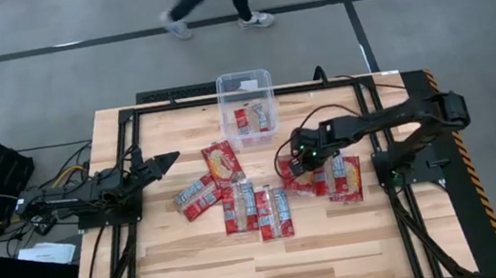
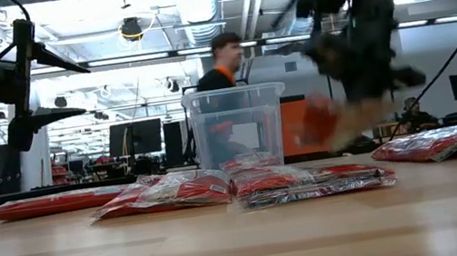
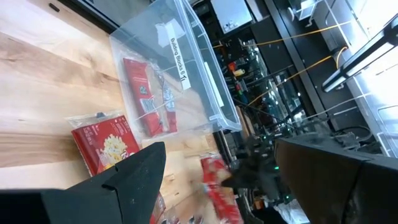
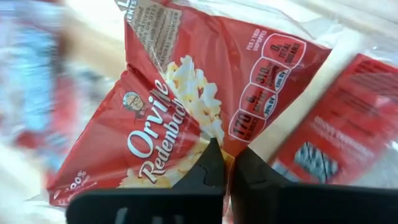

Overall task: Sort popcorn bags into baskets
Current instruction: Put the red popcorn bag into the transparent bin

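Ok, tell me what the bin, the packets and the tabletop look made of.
Bin: clear, smooth plastic; packets show through its walls.
Packets: glossy red printed paper under crinkly clear film, judging by the glare and creases.
Tabletop: pale wood planks with visible grain and joints, matte.

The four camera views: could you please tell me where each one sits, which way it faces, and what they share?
High: overhead, straight down; both arms, clear bin.
Low: table height, level across packets into the room; right arm above.
Left wrist: past open left gripper fingers toward the bin.
Right wrist: past right gripper fingers shut on a popcorn bag.
Shared: high, low and left wrist all show the bin.
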Action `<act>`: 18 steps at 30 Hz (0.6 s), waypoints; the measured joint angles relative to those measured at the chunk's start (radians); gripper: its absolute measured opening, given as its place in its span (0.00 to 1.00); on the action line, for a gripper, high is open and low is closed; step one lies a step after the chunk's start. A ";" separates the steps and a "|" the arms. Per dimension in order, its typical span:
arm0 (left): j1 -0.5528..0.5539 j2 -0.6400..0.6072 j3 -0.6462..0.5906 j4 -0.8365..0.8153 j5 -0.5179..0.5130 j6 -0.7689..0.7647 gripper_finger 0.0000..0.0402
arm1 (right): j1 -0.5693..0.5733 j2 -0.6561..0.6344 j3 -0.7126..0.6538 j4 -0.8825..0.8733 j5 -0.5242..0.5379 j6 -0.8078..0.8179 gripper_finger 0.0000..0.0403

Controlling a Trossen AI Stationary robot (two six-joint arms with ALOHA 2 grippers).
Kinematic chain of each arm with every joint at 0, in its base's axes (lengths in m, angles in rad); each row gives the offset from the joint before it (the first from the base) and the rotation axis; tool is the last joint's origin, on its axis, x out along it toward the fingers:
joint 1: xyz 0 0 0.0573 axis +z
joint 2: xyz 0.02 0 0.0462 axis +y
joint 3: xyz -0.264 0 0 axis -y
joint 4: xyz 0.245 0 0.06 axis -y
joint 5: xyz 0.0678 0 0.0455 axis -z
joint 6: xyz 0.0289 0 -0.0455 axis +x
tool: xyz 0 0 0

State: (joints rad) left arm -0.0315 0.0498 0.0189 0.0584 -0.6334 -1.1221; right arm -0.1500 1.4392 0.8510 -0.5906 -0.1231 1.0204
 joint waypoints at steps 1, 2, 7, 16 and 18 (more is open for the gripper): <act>0.000 0.000 0.000 0.000 0.001 0.000 0.73 | 0.000 -0.026 0.024 -0.033 -0.001 -0.006 0.03; 0.000 0.000 0.000 0.000 0.001 0.000 0.73 | 0.001 -0.049 0.047 -0.063 -0.006 -0.015 0.03; 0.000 0.000 0.000 0.000 0.001 0.000 0.73 | -0.013 -0.144 0.222 -0.186 -0.010 -0.071 0.02; 0.000 0.000 0.000 0.000 -0.003 0.000 0.73 | -0.198 -0.020 0.578 -0.218 0.054 -0.351 0.02; 0.000 0.000 0.000 0.000 -0.003 0.000 0.73 | -0.251 0.047 0.653 -0.216 0.052 -0.426 0.02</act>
State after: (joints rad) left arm -0.0314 0.0498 0.0189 0.0585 -0.6365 -1.1220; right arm -0.4011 1.4864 1.5044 -0.8063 -0.0707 0.5941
